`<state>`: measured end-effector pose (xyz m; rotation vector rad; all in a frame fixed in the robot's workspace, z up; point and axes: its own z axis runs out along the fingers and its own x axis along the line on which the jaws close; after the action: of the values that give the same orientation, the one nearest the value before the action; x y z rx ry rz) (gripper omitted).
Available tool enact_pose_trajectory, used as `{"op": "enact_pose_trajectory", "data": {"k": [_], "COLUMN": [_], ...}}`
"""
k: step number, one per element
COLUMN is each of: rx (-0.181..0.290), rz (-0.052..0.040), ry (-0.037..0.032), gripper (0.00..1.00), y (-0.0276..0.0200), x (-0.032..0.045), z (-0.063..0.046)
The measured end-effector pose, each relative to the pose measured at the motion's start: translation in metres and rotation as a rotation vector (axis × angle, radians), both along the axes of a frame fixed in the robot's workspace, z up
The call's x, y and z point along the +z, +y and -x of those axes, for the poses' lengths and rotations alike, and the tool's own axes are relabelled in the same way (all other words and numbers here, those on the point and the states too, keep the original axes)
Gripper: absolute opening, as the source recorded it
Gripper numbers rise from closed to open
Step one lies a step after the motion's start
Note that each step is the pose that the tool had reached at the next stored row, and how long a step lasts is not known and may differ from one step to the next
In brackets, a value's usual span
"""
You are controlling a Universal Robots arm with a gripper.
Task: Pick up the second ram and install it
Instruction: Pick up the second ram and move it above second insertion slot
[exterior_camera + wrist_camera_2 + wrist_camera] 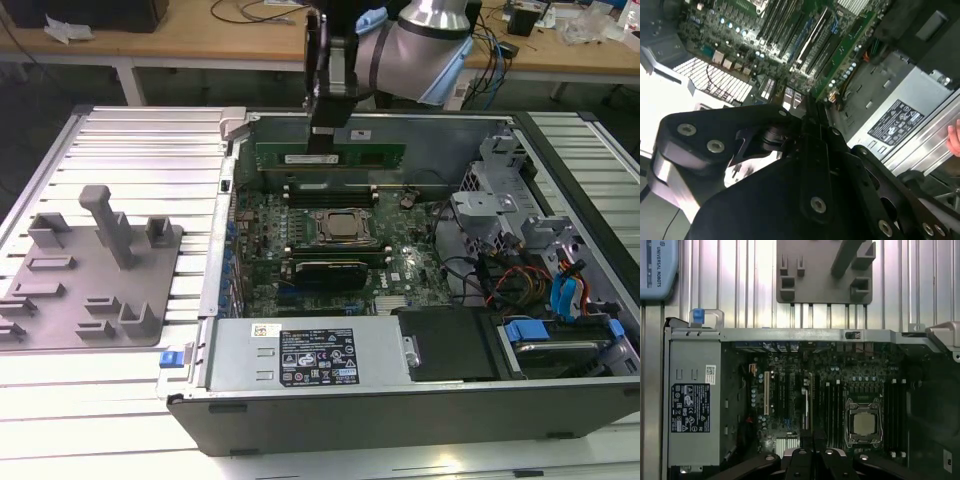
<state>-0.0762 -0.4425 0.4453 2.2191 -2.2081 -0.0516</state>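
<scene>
The end effector is pinched nearly shut on the second ram. It holds the green stick level and on edge over the memory slots, just beyond the processor socket.

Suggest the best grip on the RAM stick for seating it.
Pinch the two flat faces at mid-length along the top edge, coming from straight above. The RAM stick stands on edge, long side level, lower edge facing the motherboard slots, leaving only the top free. The gripper looks clamped there.
</scene>
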Motion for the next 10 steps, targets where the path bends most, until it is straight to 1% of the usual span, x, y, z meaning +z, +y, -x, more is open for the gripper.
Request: {"op": "enact_pose_trajectory", "data": {"k": [1,2,4,6,7,10], "rx": [0.0,0.0,0.0,0.0,0.0,0.0], "rz": [0.0,0.0,0.0,0.0,0.0001,0.0], "ry": [-0.0001,0.0,0.0,0.0,0.0,0.0], "gripper": [0.09,0.09,0.09,0.09,0.09,0.09], "y": [0.0011,0.0042,0.0068,0.0144,0.0173,0.019], "x": [-0.0003,-0.0011,-0.0018,-0.0041,-0.0064,-0.0125], "z": [-0.002,-0.005,-0.008,-0.013,-0.016,-0.021]}}
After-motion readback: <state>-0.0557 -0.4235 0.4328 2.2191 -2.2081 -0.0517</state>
